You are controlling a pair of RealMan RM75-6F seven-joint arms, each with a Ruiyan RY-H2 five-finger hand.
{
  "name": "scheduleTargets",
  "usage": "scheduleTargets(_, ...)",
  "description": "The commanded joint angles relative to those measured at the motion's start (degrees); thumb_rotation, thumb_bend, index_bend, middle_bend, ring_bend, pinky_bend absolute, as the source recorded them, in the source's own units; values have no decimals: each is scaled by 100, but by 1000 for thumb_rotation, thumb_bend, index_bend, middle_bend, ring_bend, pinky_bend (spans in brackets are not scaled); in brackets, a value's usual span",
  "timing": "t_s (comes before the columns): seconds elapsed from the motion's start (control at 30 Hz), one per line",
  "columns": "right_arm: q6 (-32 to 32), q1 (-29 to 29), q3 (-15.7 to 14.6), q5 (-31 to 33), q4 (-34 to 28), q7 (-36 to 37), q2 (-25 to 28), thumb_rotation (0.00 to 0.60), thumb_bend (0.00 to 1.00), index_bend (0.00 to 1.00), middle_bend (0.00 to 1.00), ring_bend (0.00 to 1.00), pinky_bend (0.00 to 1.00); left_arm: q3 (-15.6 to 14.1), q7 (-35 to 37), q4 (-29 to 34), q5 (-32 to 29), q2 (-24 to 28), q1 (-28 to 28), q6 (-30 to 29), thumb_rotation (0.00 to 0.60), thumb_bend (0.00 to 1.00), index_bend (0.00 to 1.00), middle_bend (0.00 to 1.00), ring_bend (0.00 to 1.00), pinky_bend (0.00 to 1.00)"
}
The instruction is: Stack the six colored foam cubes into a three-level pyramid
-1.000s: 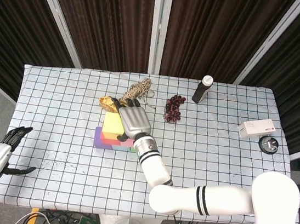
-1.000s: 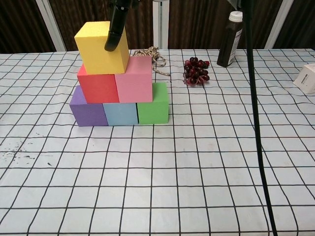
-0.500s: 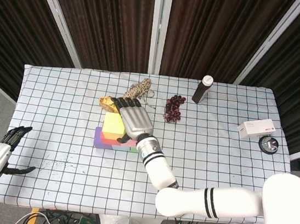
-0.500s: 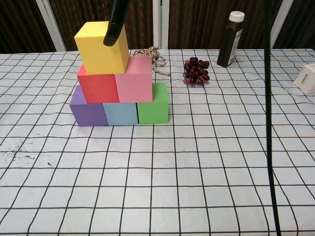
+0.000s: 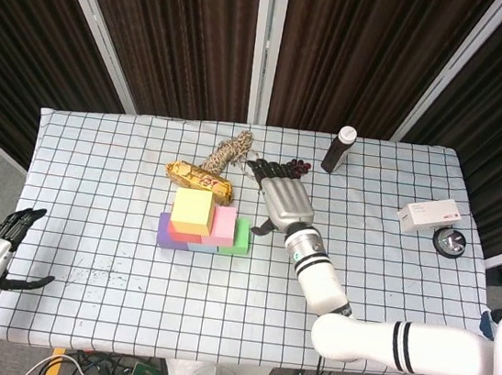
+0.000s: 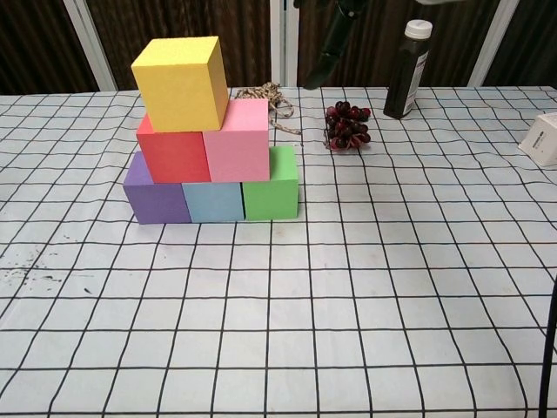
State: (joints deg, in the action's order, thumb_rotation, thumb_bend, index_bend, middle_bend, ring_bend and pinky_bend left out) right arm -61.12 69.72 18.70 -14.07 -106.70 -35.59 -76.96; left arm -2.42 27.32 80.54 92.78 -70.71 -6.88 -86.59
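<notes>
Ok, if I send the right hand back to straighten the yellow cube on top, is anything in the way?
Nothing visible is. The right hand hangs open to the right of the pyramid, and the pink and green cubes lie below the gap between it and the yellow cube. The grapes and rope sit behind that line.

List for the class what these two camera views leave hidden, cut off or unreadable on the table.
- Red foam cube: head view, hidden under the yellow foam cube.
- Right hand: chest view, top edge cuts off all but one finger.
- White box: chest view, right edge cuts it; print too small.
- Dark bottle: label unreadable in both views.
</notes>
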Motion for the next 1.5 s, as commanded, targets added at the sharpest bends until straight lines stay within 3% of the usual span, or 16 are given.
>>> scheduleTargets(0.03,299,-304,-343,-484,672,431,-413,600,9,0,12,0,0,24,-50,-49,-13,-45,19,-39,600,0,27,76,0,0)
scheduleTargets(0.3,582,-655,-682,-1498,1991,1050,-1322,600,12,0,0,0,0,50,-115,-202,-36,-187,47,-71,600,0,27,76,0,0)
scheduleTargets(0.6,849,-859,-665,-1933,2993,1436,-2020,600,0,0,0,0,0,61,-58,-263,-66,-217,60,-58,600,0,27,76,0,0)
scheduleTargets(1.5,935,-1087,-178,-2334,3606,1503,-2692,600,6,0,0,0,0,60,-2,-336,-87,-248,31,52,600,0,27,76,0,0)
